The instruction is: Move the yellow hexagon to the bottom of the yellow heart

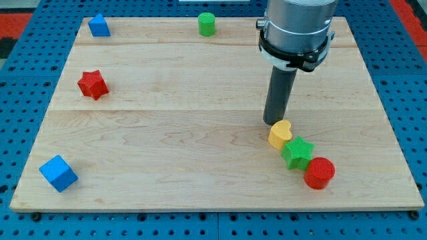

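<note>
Resting just above the only yellow block in sight, hexagon or heart unclear, touching green star: my tip, bare, grasping nothing. Probably light, rigid, slippery; best pushed square on a flat side.

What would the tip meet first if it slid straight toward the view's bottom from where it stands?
My tip would most likely hit the yellow block, which sits just below and slightly right of it, nearly touching. The green star and red cylinder lie further off, diagonally.

Tip just above heart; star, cylinder trailing lower right.
</note>
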Motion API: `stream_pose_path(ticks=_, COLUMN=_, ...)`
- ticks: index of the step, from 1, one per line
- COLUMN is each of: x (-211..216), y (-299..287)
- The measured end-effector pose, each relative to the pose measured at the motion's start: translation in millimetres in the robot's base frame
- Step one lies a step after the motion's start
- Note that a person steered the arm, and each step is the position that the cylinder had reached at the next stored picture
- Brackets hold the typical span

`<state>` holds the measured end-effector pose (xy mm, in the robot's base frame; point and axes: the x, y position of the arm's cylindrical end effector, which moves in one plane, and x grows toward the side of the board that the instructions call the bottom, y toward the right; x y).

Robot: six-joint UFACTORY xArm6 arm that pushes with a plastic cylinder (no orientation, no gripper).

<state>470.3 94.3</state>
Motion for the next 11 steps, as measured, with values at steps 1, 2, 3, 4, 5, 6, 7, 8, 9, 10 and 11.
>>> stream_pose_path(ticks=1, x=2, y=-1)
stream_pose_path(ticks=2, x=3, y=-1)
stream_pose_path(ticks=3, x=-13, y=6)
stream_pose_path(ticks=4, x=-76, y=55)
stream_pose_path(ticks=5, x=-148, y=97)
stream_pose_path(ticks=6, x=-209, y=136)
stream_pose_path(ticks=7, x=-252, y=148)
stream_pose_path(ticks=8, x=-269, y=138)
stream_pose_path(ticks=9, x=-268, y=108)
stream_pose_path(ticks=10, x=-263, y=62)
stream_pose_path(ticks=11, x=-247, y=15)
